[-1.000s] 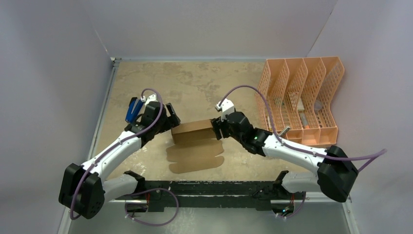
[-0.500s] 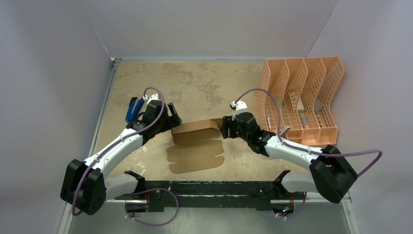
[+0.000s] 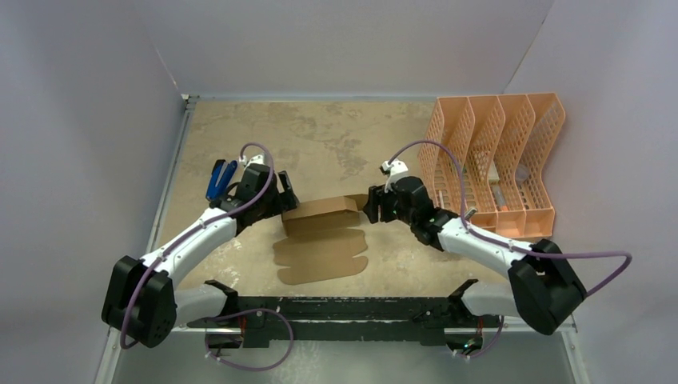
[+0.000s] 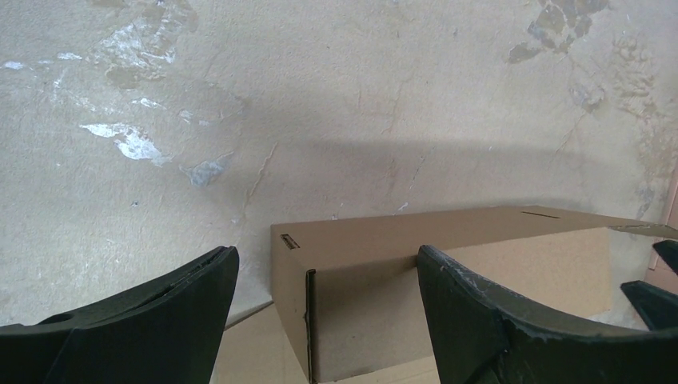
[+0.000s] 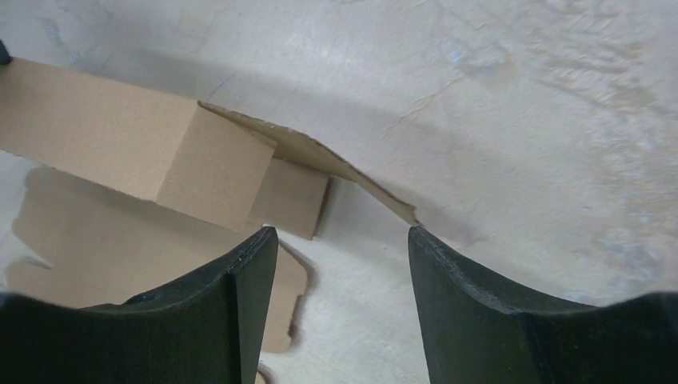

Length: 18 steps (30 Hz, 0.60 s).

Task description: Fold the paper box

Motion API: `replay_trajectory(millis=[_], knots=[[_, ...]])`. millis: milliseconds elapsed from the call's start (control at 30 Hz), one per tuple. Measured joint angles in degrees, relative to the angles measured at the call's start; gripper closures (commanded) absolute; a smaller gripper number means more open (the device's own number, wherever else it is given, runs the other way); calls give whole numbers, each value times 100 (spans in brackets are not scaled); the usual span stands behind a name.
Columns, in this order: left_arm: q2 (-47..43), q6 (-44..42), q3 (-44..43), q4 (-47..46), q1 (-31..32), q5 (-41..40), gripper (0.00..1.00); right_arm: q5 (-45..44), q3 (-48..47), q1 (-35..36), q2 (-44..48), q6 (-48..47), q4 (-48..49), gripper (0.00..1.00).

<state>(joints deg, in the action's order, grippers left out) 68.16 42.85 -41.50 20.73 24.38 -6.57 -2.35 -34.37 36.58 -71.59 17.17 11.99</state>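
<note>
The brown paper box [image 3: 318, 213] lies mid-table, its far wall standing up and its flat panel with rounded tabs [image 3: 320, 258] spread toward me. My left gripper [image 3: 285, 205] is open at the box's left end. In the left wrist view its jaws straddle the folded corner [image 4: 352, 304], and the left finger [image 4: 160, 320] is clear of the cardboard. My right gripper [image 3: 370, 206] is open just off the right end. In its wrist view bare table shows between the fingers, and a loose end flap [image 5: 320, 156] angles out ahead.
A peach-orange perforated file organizer [image 3: 496, 164] stands at the back right, close to the right forearm. A blue object [image 3: 216, 180] sits beside the left wrist. Grey walls close in the table on the left, back and right.
My right gripper has drawn back to the right, off the box's right end, and the end flap there has swung outward. The left arm has barely shifted.
</note>
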Motion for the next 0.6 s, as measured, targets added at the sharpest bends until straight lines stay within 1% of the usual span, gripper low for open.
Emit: replay_trajectory(millis=[233,433,600], knots=[[68,20,-15,-44,-4,125,17,348,341,2,-420,828,927,43],[153,107,-15,-140,-24,225,18,365,516,2,-1185,1408,1644,44],[153,118,-15,-140,-26,245,18,367,560,2,-1480,1641,1987,45]])
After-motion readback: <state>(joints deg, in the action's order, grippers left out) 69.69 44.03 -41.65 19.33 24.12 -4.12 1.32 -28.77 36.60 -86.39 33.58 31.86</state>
